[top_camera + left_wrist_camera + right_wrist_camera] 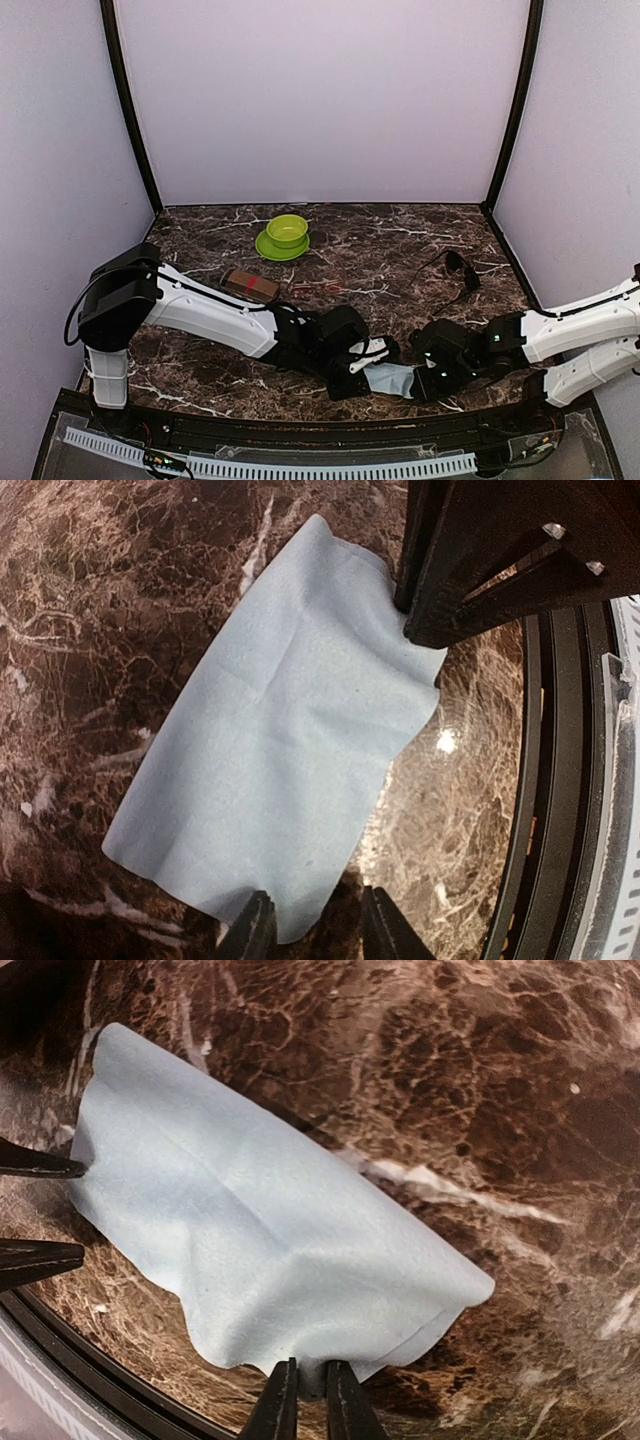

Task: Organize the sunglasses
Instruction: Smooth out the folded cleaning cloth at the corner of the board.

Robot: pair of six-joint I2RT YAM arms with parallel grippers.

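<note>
Right pincer [310,1368] pinches blue cloth [250,1250]; sunglasses [458,266] beyond.

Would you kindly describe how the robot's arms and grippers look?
Both arms are white shells with black joints. The left arm carries a black cable; the right arm shows green lights. The left gripper and right gripper are black, with tapered fingers.

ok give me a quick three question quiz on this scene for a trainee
1. True or false: the green bowl stands right beside the arms' bases.
2. What lies between the left gripper and the right gripper? A) blue cloth B) a spoon C) a sponge
3. Are the black sunglasses on the robot's left or right side?

Key: 1 false, it stands at the far side; 2 A; 3 right.
</note>
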